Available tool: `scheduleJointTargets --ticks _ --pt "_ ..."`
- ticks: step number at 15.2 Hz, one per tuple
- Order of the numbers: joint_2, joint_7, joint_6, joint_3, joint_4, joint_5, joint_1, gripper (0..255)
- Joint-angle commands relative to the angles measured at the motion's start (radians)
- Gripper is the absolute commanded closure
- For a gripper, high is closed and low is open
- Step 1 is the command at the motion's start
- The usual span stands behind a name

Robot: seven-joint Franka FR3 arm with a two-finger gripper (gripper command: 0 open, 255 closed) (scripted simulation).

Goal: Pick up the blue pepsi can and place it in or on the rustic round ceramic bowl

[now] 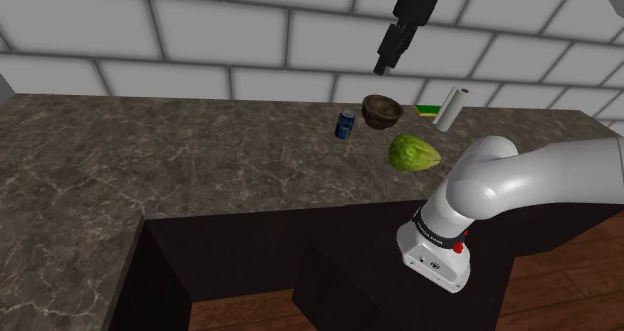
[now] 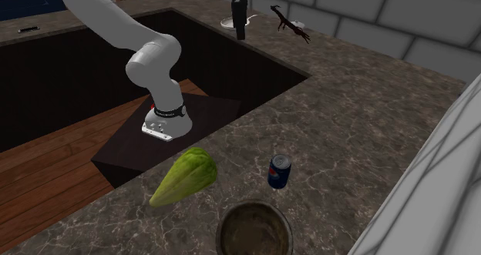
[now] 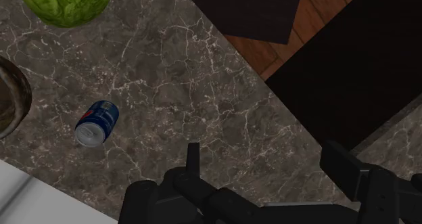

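One can (image 1: 344, 125), one bowl (image 1: 382, 110), one lettuce (image 1: 413, 153), one white roll (image 1: 450, 108). Can: blue, silver top, upright on table (image 1: 150, 159), near bowl's 8 o'clock in shoulder view. Gripper (image 3: 264, 153) fingers apart, empty.

Blue can (image 1: 344, 125) beside brown bowl (image 1: 382, 111)

The counter (image 1: 200, 159) is dark, smooth stone veined with pale marbling, and the floor (image 2: 54, 161) beside it is reddish wood plank. The blue can (image 3: 97, 123) looks glossy with a silvery metal top, the brown bowl (image 1: 382, 112) looks rough, mottled and matt, and the lettuce (image 2: 185, 176) is ribbed and leafy. The arm (image 1: 520, 179) has a smooth, glossy white shell, and the gripper (image 3: 264, 150) is matt black.
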Motion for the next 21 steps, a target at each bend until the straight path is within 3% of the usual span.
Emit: scheduleJointTargets --ticks 1,11,21 --pt "0.000 0.000 0.000 0.000 0.000 0.000 0.000 0" --pt "0.216 -0.102 0.281 -0.104 -0.095 -0.058 -0.042 0" --pt "0.538 -0.215 0.544 -0.214 -0.065 -0.054 -0.063 0"
